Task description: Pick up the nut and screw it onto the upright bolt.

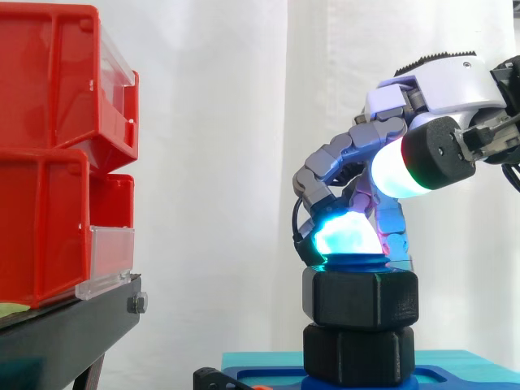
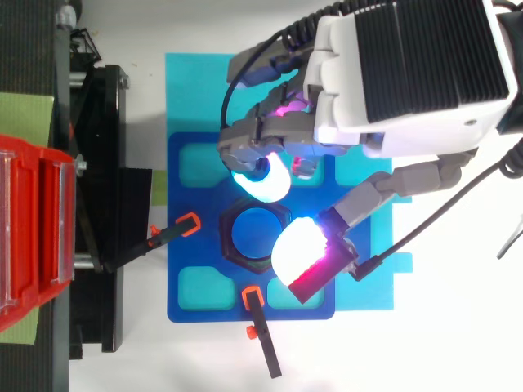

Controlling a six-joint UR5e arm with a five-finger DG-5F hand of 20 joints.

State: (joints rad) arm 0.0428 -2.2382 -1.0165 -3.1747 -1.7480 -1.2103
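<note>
The black hex nut [image 1: 360, 298] sits level on the upright blue bolt [image 2: 255, 234], whose top shows just above it. Below the nut there is a second black hex block [image 1: 357, 353], standing in the blue fixture plate [image 2: 184, 163]. My hand [image 2: 409, 73] hangs over the bolt from the right and is open, with its fingers loosely bent downward. One cyan-glowing fingertip [image 1: 345, 236] rests on the top of the nut at its far side. The thumb's white and red pad [image 1: 406, 166] is lifted well above the nut and touches nothing.
The plate lies on a teal mat [image 2: 188, 90]. Two orange-tipped black clamps [image 2: 188, 224] [image 2: 253, 298] point at the bolt from the left and the front. Red bins [image 1: 49, 162] on a black stand [image 1: 73, 325] rise at the left.
</note>
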